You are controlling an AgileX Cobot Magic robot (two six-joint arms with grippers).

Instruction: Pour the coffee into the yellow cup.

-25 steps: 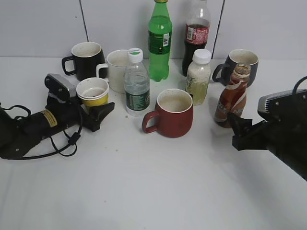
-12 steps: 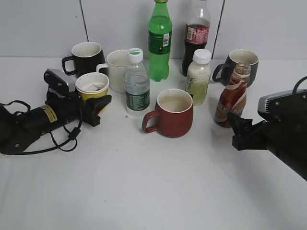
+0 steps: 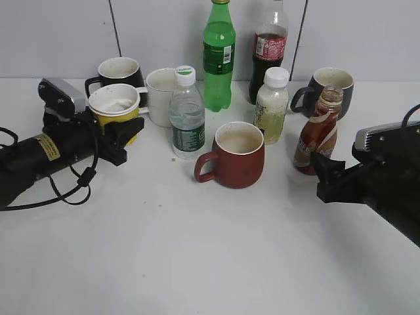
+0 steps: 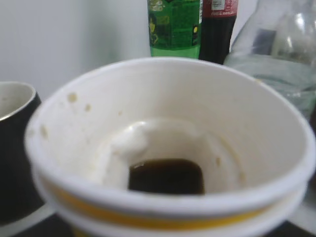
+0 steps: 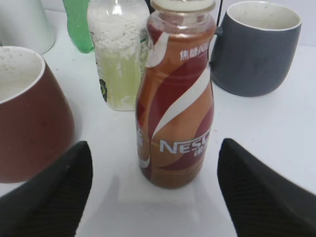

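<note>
While the small brown curvy Nescafe coffee bottle [image 5: 175, 98] w/ white swirl + clear glass neck stands upright on the white table [image 3: 210, 262], no cap on it, my right gripper [image 5: 153, 190] sits low in front of it w/ fingers spread wide. Bottle is btwn the two black pads [image 5: 47, 197] in wrist view, not touching either. Ext view: same bottle [image 3: 317, 131] at table right, just past my right gripper's [image 3: 326, 172] tip.

Small tapered yellow paper cup [image 3: 115, 108] w/ white rim is at table left, lifted off the surface, pinched in my left gripper [image 3: 118, 134]; black fingers sit against its lower wall. Left wrist view: cup [image 4: 168, 148] fills the frame, white inside w/ brown specks, dark patch at the bottom.

Around the coffee:
- dark grey mug [image 3: 326, 88] just behind it
- small milky bottle w/ white cap [image 3: 272, 105] to its left, near
- dark red mug w/ handle [image 3: 234, 156] centre of table, apart from bottle

Around the cup:
- black mug [image 3: 119, 75] behind it
- white mug [image 3: 159, 95] just beside
- clear water bottle w/ white cap [image 3: 187, 115] beyond that

Back row by the wall: green plastic bottle [image 3: 218, 56] and tall dark cola bottle w/ red label [image 3: 270, 46].
</note>
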